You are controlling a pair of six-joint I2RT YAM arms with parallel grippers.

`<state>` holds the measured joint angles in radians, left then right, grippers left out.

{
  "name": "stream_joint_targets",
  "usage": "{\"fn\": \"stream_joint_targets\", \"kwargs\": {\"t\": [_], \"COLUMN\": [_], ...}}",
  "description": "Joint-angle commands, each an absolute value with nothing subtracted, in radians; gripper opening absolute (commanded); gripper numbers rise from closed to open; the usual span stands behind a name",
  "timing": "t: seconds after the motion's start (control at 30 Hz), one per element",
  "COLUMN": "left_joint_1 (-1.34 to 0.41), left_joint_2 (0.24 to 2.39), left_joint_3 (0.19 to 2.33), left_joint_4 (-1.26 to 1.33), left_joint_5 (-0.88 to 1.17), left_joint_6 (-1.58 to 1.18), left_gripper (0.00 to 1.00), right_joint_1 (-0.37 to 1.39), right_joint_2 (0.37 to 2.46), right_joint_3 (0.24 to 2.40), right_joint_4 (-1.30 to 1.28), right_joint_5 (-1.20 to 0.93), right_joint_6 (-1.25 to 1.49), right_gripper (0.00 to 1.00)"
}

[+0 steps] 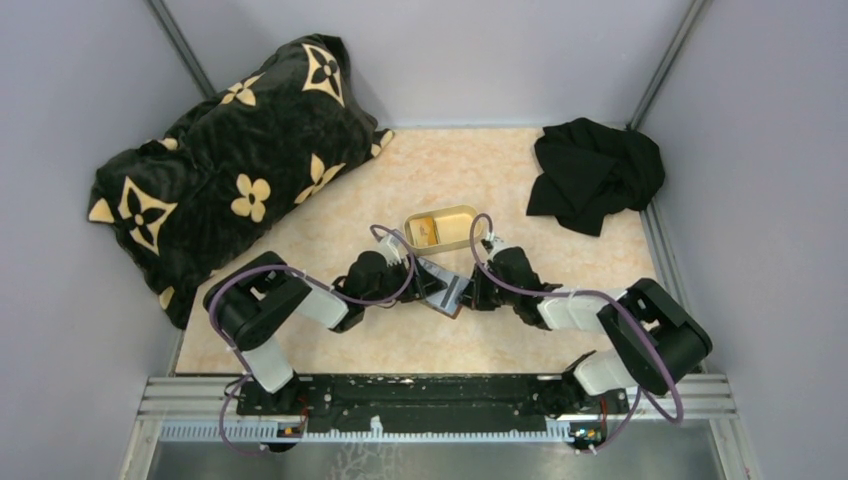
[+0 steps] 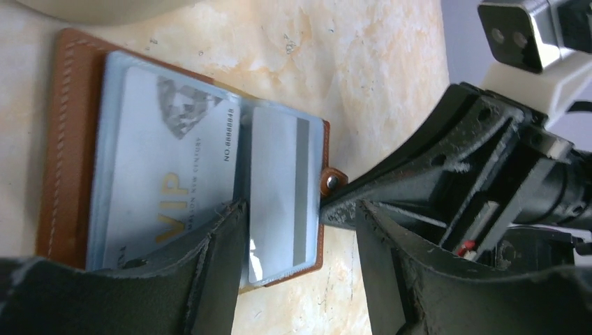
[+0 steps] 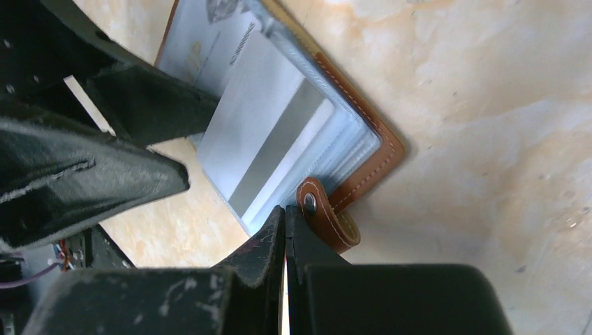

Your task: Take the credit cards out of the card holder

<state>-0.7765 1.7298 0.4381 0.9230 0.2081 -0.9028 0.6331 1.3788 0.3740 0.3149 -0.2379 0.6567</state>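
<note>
The card holder (image 1: 447,287) lies open on the table between my two grippers, brown at the edge (image 2: 63,139) and pale blue inside. A white VIP card (image 2: 167,160) sits in its left panel. A white card with a grey stripe (image 2: 279,188) sits in the right panel. My left gripper (image 2: 300,209) is open, its fingers to either side of the striped card's near end. My right gripper (image 3: 286,213) is shut, its tips against the holder's edge beside the brown snap tab (image 3: 324,216). An orange-tan card (image 1: 427,232) lies in the tan tray (image 1: 462,216).
A black flowered pillow (image 1: 240,170) fills the far left corner. A black cloth (image 1: 595,170) lies bunched at the far right. The tray stands just beyond the card holder. Grey walls close in the table on three sides.
</note>
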Motion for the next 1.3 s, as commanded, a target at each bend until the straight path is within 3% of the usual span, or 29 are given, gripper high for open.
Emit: {"fn": "stream_joint_targets", "kwargs": {"t": [0.0,0.5,0.87,1.27], "left_joint_1": [-0.785,-0.778,-0.778,-0.778], "left_joint_2": [1.747,1.815,1.938,1.983], "left_joint_3": [0.415,0.366,0.351,0.358], "left_joint_4": [0.985,1.175,1.495,1.561], "left_joint_5": [0.288,0.321,0.349,0.284], "left_joint_6": [-0.947,-1.047,-1.130,-1.147], "left_gripper": [0.64,0.58,0.53,0.46], "right_joint_1": [0.549,0.477,0.523,0.603], "right_joint_2": [1.458,1.518,1.535,1.544], "right_joint_3": [0.378,0.412,0.345,0.356], "right_joint_4": [0.345,0.386,0.461,0.469], "right_joint_5": [-0.227,-0.324,-0.342,-0.321], "right_joint_6": [0.625,0.579,0.627,0.651], "right_gripper": [0.00,0.00,0.00,0.00]}}
